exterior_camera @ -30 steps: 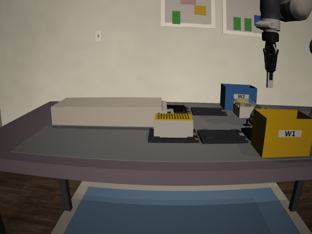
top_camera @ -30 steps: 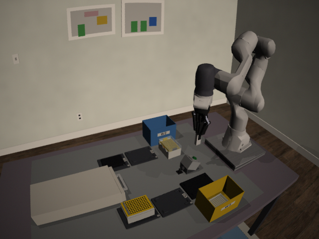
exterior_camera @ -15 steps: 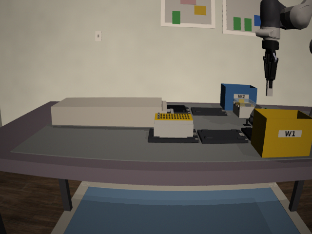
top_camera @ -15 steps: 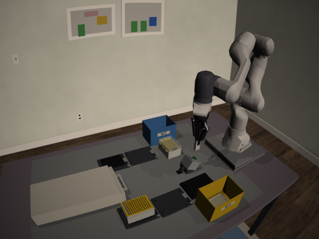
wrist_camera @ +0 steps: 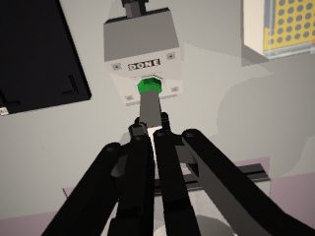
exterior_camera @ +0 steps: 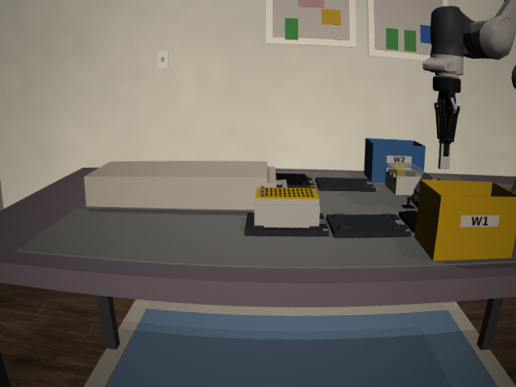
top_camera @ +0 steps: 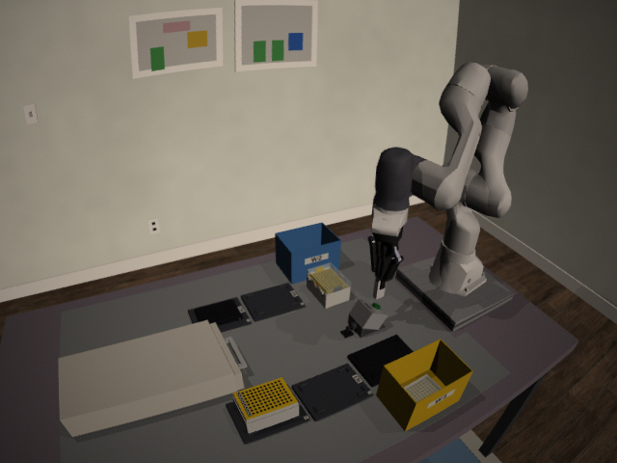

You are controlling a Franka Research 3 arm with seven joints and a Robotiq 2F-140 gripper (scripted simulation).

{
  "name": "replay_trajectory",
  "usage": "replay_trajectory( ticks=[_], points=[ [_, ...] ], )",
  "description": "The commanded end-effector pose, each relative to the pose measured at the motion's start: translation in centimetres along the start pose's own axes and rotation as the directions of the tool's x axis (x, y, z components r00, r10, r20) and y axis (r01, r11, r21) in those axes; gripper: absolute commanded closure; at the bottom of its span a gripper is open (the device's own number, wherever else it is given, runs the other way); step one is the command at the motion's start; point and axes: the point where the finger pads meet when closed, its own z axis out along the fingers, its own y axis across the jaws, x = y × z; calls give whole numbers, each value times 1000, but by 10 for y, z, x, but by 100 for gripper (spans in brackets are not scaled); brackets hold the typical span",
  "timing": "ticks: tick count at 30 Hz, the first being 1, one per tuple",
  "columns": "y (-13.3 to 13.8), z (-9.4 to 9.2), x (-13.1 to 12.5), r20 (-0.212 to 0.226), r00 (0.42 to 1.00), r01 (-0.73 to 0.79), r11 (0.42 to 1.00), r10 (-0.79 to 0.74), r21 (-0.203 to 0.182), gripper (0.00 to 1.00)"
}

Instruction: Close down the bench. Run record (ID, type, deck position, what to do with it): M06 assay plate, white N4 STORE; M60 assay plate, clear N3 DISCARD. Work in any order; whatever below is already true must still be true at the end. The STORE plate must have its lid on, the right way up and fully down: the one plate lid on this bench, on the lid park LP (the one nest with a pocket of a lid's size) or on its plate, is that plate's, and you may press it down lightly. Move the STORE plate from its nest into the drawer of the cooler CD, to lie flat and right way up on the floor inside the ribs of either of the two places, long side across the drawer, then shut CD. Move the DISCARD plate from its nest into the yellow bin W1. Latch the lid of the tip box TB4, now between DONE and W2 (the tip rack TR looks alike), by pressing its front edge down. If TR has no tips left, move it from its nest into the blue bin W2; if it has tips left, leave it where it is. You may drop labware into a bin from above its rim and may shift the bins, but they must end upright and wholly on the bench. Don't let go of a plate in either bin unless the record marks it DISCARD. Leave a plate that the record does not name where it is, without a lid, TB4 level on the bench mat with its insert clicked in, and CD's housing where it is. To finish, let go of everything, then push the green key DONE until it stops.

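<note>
My gripper (top_camera: 379,292) is shut and empty, pointing straight down a short way above the green DONE key (top_camera: 376,306) on its grey housing (top_camera: 367,316). In the wrist view the fingertips (wrist_camera: 149,110) overlap the green key (wrist_camera: 149,85) under the DONE label. The gripper also shows in the exterior view (exterior_camera: 444,161). Tip box TB4 (top_camera: 328,285) stands between the key and the blue bin W2 (top_camera: 308,251), with its clear lid down. The yellow bin W1 (top_camera: 423,383) holds a clear plate (top_camera: 421,387). The cooler CD (top_camera: 144,375) has its drawer shut. The tip rack TR (top_camera: 266,404) (exterior_camera: 262,190) sits on its nest with a few tips at one edge.
Empty black nests lie behind the cooler (top_camera: 221,312) (top_camera: 273,301) and in front between TR and W1 (top_camera: 332,390) (top_camera: 379,357). The robot base (top_camera: 457,290) stands to the right of the key. The bench edge runs close in front of W1.
</note>
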Motion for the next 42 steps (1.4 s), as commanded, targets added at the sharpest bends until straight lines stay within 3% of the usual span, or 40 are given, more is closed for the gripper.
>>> replay_trajectory(
  ticks=[1, 42],
  points=[
    [-1, 0, 2, -9, 1000, 10, 1000, -10, 1, 100],
    [-1, 21, 3, -9, 1000, 10, 1000, -10, 1, 100]
  ],
)
